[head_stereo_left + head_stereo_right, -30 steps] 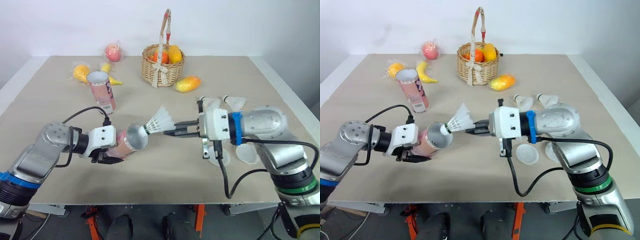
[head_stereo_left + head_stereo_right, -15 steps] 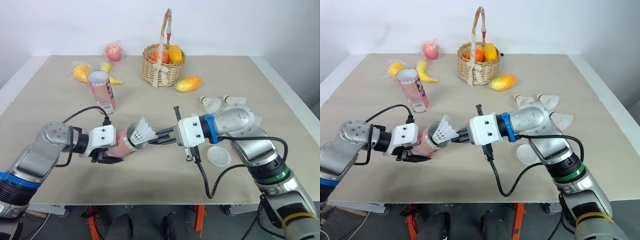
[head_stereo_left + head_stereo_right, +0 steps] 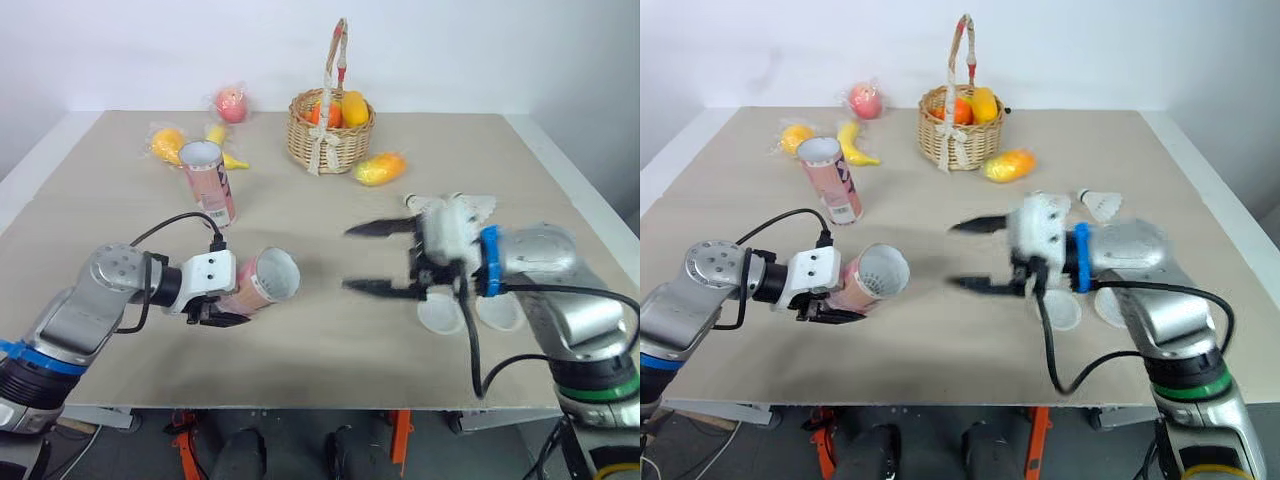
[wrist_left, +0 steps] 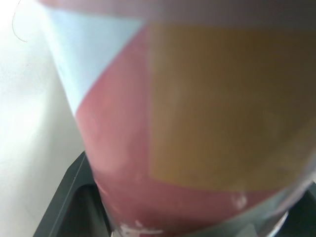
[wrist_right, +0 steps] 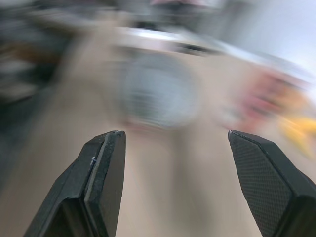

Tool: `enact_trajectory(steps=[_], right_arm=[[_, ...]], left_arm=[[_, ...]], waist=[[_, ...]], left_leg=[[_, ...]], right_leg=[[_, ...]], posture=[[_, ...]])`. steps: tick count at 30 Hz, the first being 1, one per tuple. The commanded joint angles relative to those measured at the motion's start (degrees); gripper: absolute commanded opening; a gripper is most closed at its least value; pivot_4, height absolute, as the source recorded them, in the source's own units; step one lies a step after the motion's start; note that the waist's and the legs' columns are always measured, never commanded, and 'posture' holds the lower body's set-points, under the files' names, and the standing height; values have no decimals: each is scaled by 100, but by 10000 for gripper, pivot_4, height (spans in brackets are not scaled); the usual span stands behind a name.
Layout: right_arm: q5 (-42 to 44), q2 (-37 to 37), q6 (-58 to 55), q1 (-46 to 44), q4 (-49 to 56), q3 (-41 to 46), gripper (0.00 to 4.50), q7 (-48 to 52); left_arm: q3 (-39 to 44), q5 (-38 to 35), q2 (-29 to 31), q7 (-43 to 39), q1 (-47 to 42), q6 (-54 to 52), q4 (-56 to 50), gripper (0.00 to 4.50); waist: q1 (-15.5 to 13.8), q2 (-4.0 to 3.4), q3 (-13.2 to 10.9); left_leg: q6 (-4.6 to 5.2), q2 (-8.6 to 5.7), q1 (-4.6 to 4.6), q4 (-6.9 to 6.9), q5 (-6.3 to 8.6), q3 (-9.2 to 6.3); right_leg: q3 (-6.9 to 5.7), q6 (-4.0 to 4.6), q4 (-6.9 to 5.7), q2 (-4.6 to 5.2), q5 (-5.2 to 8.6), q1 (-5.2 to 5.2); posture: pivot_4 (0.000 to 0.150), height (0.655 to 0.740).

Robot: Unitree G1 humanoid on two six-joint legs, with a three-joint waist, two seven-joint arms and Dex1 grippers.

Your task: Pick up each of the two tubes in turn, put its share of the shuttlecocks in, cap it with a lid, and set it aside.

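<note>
Left gripper is clamped around the lower end of a pink tube, well in front of the wicker basket and to its left. This held tube is tipped about halfway to level above the table, with its open mouth turned toward the right gripper. Something white shows inside the mouth in the right eye view. In the left wrist view the tube's pink and orange wall sits between the two black fingers.

The right gripper hangs in front of the basket and slightly to its right, facing the tube's mouth and apart from it. Its fingers are spread wide and hold nothing.

A second tube stands upright, uncapped, to the left of the basket and a little nearer the robot. Two round lids lie flat on the table in front of the basket and to its right, partly under the right arm. A shuttlecock lies right of the basket, beyond the lids. A mango rests just beside the basket.
</note>
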State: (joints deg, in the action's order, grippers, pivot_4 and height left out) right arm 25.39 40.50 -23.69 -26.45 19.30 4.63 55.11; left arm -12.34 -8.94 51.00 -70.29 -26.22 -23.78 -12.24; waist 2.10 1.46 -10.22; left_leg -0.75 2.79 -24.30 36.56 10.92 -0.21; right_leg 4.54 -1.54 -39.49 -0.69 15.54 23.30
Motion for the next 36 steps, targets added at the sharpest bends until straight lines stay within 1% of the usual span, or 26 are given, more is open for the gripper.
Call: enact_trajectory(steps=[1,2,5,8,10,13,17,20,25,27,28,31,32,33,34,36], right_arm=[[-174,-183,-424,479,10,829,35595,-1205],[-136,-295,-614,775,62,1026,35595,-1478],[-258,-621,-787,1464,167,1246,35595,-2107],[-317,-884,-723,1780,138,1336,35595,-2487],[-461,-987,-567,1887,-86,1310,35595,-2657],[-594,-1098,-384,1813,-504,1233,35595,-2817],[-735,-1121,-103,1637,-965,1090,35595,-2795],[-890,-1112,88,1398,-1431,967,35595,-2791],[-1402,-1047,422,901,-2220,521,35595,-2830],[-1619,-1014,611,620,-2635,393,30468,-2899],[-1678,-1003,676,514,-2790,359,28699,-2904],[-1615,-993,797,413,-2875,374,14614,-2729],[-1558,-978,805,428,-2796,381,8178,-2628],[-1493,-964,778,462,-2657,392,3294,-2537],[-1457,-948,733,485,-2537,396,473,-2482],[-1375,-904,594,507,-2293,401,473,-2370]], left_arm=[[40,-3,41,-3,66,15,-36,29212],[54,-20,40,-1,75,5,-22,29212],[54,-21,14,-4,67,34,64,29212],[28,1,-16,-33,1,83,146,29212],[16,19,-37,-54,-56,118,220,29212],[-1,58,-64,-56,-89,201,302,29212],[2,44,-95,-42,-113,225,325,29212],[5,47,-102,-37,-133,230,333,29212],[45,2,-106,-29,-141,202,297,29212],[67,-18,-104,-20,-140,179,272,29212],[75,-18,-99,-10,-137,173,263,29212],[109,-27,-62,15,-96,142,199,29212],[131,-36,-39,24,-64,126,162,29212],[152,-41,-18,38,-33,104,130,29212],[166,-42,-4,47,-10,91,108,29212],[179,-42,13,54,20,77,79,29212]], waist=[[-6,0,0],[-8,0,1],[-17,-1,2],[-4,-12,4],[9,-14,5],[30,-13,5],[47,-13,5],[49,-14,5],[47,-14,5],[50,-14,5],[51,-14,4],[42,-13,4],[42,-13,4],[44,-13,4],[45,-13,4],[48,-14,4]], left_leg=[[0,0,0,0,0,0],[0,-2,0,-2,0,3],[-1,-2,1,-6,1,3],[0,-3,3,-9,1,8],[1,-3,9,-8,0,15],[15,-3,10,-2,-10,19],[25,-6,9,-2,-16,25],[26,-6,10,-2,-17,27],[26,-6,7,-4,-17,25],[26,-8,7,-5,-17,29],[26,-8,7,-5,-17,29],[26,-8,7,-5,-17,28],[26,-8,6,-6,-17,26],[26,-9,6,-8,-17,26],[26,-8,5,-10,-16,27],[26,-8,4,-12,-15,27]], right_leg=[[0,0,0,0,0,-2],[4,0,0,1,0,0],[7,3,0,0,3,2],[13,-10,0,0,9,4],[19,-15,0,-1,3,2],[22,-20,1,-1,-12,0],[31,-25,2,0,-20,1],[32,-26,2,-1,-22,2],[32,-25,2,-1,-18,3],[35,-26,3,0,-19,4],[36,-27,3,0,-19,5],[35,-27,3,0,-20,4],[33,-26,4,0,-17,4],[34,-26,4,0,-16,4],[35,-24,4,0,-14,5],[35,-21,5,0,-12,6]], posture=[[1500,7400],[1500,7400],[1500,7400],[1500,7400],[1500,7400],[1500,7400],[1500,7400],[1500,7400],[1500,7400],[1500,7400],[1500,7400],[1500,7400],[1500,7400],[1500,7400],[1500,7400],[1500,7400]])
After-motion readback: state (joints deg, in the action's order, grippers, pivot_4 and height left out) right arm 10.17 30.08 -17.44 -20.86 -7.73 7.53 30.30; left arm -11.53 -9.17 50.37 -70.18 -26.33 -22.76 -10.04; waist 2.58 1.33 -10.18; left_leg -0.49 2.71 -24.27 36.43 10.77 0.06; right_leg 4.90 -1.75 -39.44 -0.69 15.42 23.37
